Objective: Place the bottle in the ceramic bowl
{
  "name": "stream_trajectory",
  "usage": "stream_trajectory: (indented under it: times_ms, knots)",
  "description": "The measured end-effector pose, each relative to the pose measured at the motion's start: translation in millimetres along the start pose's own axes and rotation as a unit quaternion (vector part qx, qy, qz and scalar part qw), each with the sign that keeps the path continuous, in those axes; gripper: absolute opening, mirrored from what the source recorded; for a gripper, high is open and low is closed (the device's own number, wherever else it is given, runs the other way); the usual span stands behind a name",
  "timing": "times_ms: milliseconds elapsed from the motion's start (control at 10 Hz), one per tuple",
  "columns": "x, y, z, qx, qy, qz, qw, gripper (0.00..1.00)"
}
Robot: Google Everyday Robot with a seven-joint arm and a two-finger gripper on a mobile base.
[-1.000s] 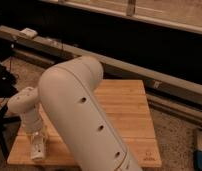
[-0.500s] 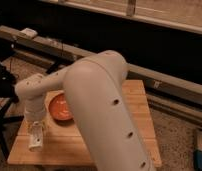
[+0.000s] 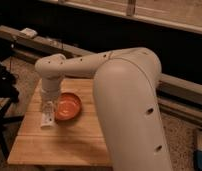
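Observation:
The orange-red ceramic bowl sits on the wooden table, left of its middle. My gripper hangs from the white arm just left of the bowl and points down. It is shut, well above the table at the bowl's left rim. The bottle is not in sight. My big white arm covers the right half of the table.
A long dark ledge runs behind the table, with a small white object on it. A dark stand is at the table's left. A blue and white thing stands on the floor at right.
My arm has swung back and up, uncovering the bowl. My gripper has moved from the table's front left corner to the bowl's left rim.

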Motion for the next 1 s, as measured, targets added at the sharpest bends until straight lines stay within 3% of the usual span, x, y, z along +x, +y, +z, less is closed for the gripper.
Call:
stream_trajectory:
  times_ms: [200, 500, 800, 1000]
  knots:
    - [-28.5, -31.8, -3.6, 0.011, -0.010, 0.020, 0.9997, 0.02]
    - [-67.9, -70.3, -2.7, 0.028, -0.020, 0.039, 0.9986, 0.29]
    - [-91.8, -77.8, 0.8, 0.027, -0.024, 0.031, 0.9989, 0.59]
    - [-93.4, -78.4, 0.3, 0.021, -0.025, 0.030, 0.9990, 0.66]
